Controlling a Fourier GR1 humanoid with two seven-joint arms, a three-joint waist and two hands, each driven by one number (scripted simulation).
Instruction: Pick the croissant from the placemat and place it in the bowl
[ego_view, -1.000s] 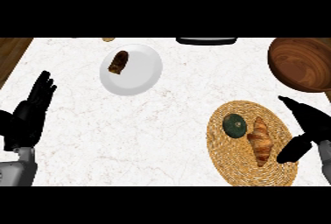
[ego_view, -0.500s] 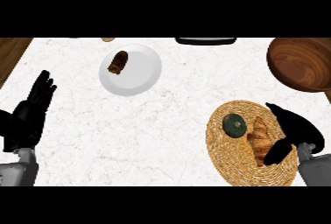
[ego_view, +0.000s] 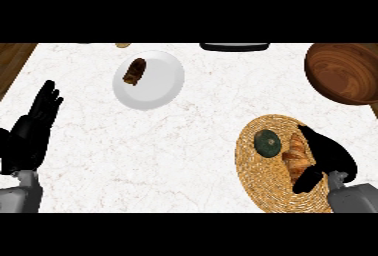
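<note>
A golden croissant (ego_view: 294, 154) lies on the round woven placemat (ego_view: 260, 179) at the lower right, next to a dark green round thing (ego_view: 267, 142). My right hand (ego_view: 333, 160) is over the mat with its fingers and thumb curling round the croissant's right side. The croissant still rests on the mat. A brown wooden bowl (ego_view: 343, 71) sits at the upper right, partly cut by the view's edge. My left hand (ego_view: 31, 131) rests open at the left edge, fingers up.
A white plate (ego_view: 157, 86) with a dark brown pastry (ego_view: 134, 72) on it stands at the upper middle. A black object (ego_view: 235, 47) pokes in at the top edge. Wooden surface (ego_view: 13, 57) borders the marble counter at the upper left.
My right hand has moved left onto the placemat and its fingers have closed in round the croissant. The left hand has stayed still.
</note>
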